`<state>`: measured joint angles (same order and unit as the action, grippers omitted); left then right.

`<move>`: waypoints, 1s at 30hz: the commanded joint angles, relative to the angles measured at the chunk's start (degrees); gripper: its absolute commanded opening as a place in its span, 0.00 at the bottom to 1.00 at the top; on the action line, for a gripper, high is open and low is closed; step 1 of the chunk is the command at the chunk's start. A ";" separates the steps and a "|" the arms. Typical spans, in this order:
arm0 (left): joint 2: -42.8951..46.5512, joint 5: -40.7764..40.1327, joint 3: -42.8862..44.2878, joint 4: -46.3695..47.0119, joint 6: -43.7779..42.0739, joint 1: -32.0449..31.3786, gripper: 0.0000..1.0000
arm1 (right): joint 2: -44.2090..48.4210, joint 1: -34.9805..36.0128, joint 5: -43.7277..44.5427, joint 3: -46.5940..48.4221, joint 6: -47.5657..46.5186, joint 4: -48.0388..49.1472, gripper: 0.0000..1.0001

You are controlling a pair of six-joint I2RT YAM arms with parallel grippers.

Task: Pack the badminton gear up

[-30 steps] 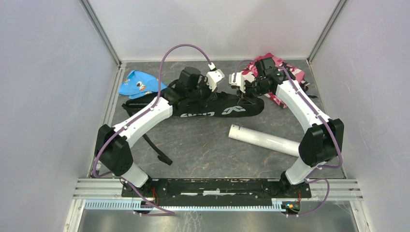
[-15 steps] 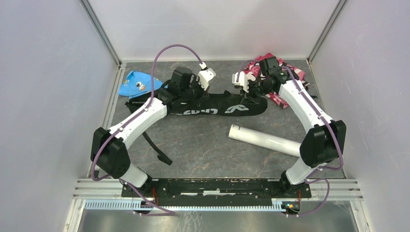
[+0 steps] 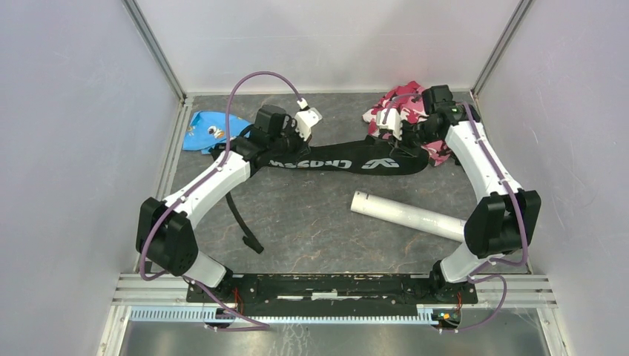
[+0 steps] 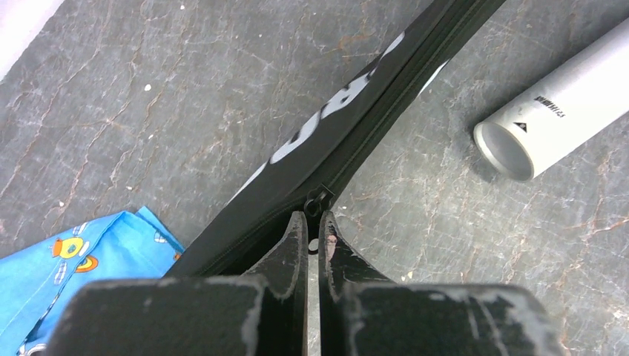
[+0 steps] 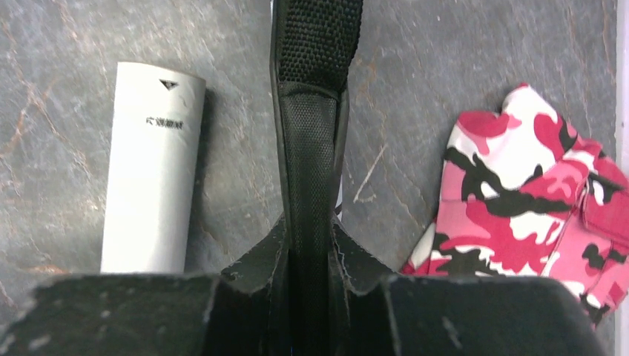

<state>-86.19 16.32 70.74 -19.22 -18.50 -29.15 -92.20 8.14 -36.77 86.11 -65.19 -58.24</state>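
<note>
Both arms have swung apart since the last look, and the racket bag [image 3: 348, 163] is pulled out long and taut between them, its white lettering now readable across the upper middle of the overhead view.

Left gripper [image 4: 312, 216]: fingers pressed together right at the zipper pull [image 4: 317, 202], the slider itself visible just beyond them. In the left wrist view the bag's zipped edge runs away from the fingertips towards the upper right of the frame.

Right gripper [image 5: 308, 226]: clamped on the black webbing strap [image 5: 311, 148] at the bag's other end. The strap rises straight up the middle of the right wrist view.

Moving outward, the white tube [image 3: 412, 216] lies on the grey surface [image 3: 311, 222], lower right of centre in the overhead view, below the bag and apart from it. Its open end shows at the right edge of the left wrist view.

The pink camouflage cloth [image 3: 404, 111] is bunched at the upper right, under the right wrist. The blue printed cloth [image 3: 208, 130] sits at the upper left, beside the bag's left end. A loose black strap [image 3: 241, 222] trails down from the bag towards the lower left.
</note>
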 commanded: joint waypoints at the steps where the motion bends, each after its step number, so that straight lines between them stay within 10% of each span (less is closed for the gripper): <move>1: 4.10 -3.44 -0.24 0.11 -3.58 1.96 0.02 | 1.55 -5.45 5.43 2.05 -5.40 -3.16 0.02; 30: -1.17 6.52 3.70 -0.57 11.11 1.63 0.02 | -5.96 3.33 6.72 10.97 -3.18 -4.49 0.63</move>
<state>-87.39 20.25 71.64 -21.19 -9.63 -27.38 -97.38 8.23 -32.34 93.14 -69.38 -63.79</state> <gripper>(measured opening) 0.050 0.622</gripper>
